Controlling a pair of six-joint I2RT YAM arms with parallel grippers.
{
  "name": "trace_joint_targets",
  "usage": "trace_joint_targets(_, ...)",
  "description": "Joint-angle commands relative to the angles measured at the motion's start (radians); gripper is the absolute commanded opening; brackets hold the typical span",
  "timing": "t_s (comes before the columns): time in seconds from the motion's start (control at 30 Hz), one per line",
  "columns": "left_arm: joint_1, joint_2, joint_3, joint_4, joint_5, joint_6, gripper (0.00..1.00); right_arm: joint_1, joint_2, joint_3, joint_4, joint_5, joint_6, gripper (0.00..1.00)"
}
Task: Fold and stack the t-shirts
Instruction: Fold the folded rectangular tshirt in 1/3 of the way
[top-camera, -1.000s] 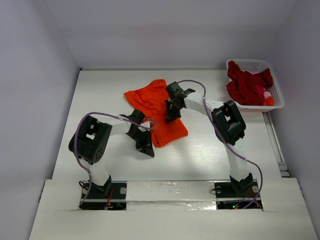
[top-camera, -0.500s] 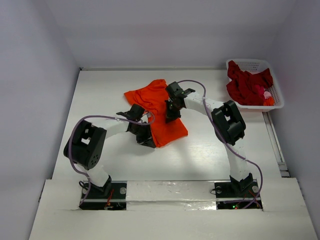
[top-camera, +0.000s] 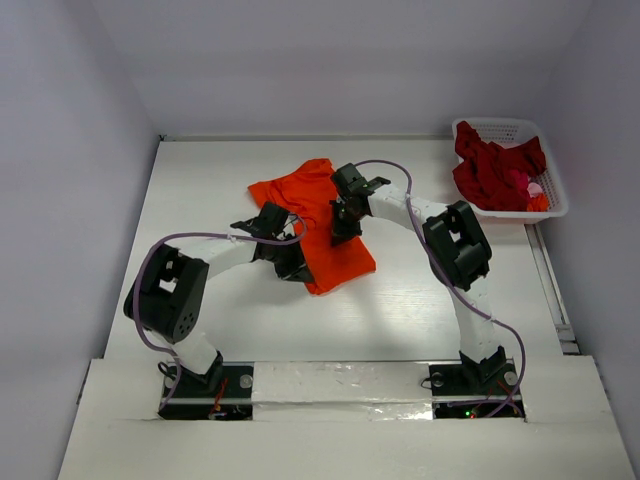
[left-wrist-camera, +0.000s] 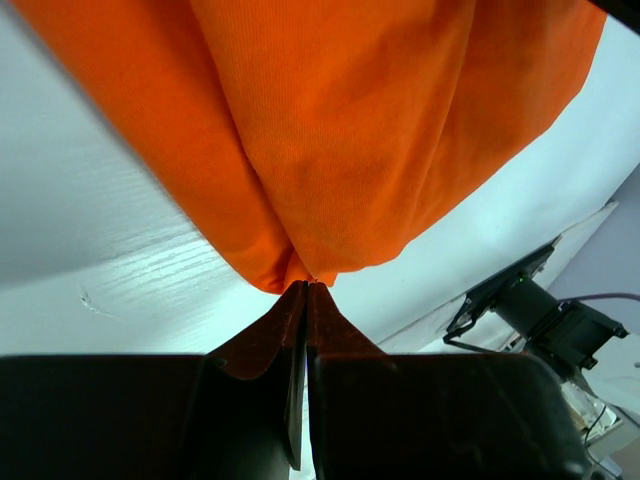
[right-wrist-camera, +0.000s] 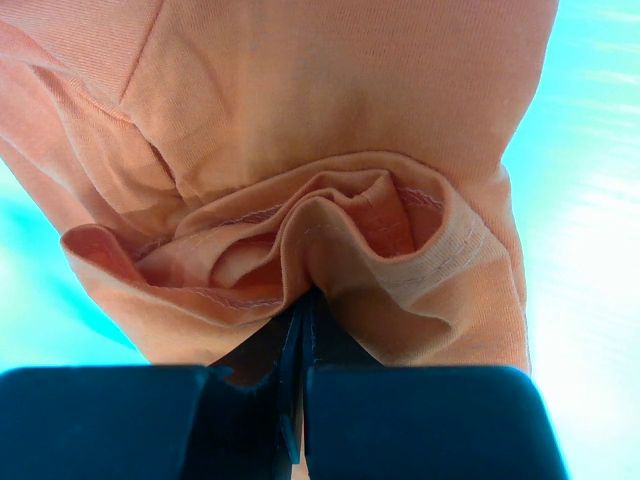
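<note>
**Both tools pinched on the orange t-shirt**

The orange t-shirt (top-camera: 318, 205) lies rumpled at mid-desk (top-camera: 200, 190); the left tool (top-camera: 292, 262) is clenched on its near-left edge, with the cloth gathered to a point between the closed jaws; the right tool (top-camera: 340, 228) is clamped on a bunched, hemmed fold toward the shirt's right side; white desk surface shows on the shirt's left, far and near sides; to its far right, dark red t-shirts (top-camera: 492, 168) heap in a white lattice basket (top-camera: 505, 128).

Bright, even light; overexposed right wrist view
</note>
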Motion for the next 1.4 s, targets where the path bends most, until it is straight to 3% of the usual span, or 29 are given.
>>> trace_joint_targets(0.0, 0.005, -0.022, 0.015, 0.021, -0.027, -0.026, 0.00, 0.006, 0.011, 0.009, 0.010, 0.042, -0.005, 0.00)
trace_joint_targets(0.33, 0.005, -0.001, -0.016, 0.048, -0.060, -0.051, 0.00, 0.006, 0.025, 0.030, 0.001, 0.036, -0.008, 0.00)
trace_joint_targets(0.77, 0.005, -0.004, 0.000, -0.071, -0.113, -0.022, 0.00, 0.006, 0.043, 0.009, 0.019, 0.010, 0.002, 0.00)
trace_joint_targets(1.37, -0.013, 0.008, -0.034, 0.028, -0.125, -0.124, 0.00, 0.006, 0.069, 0.076, -0.024, 0.027, -0.025, 0.00)
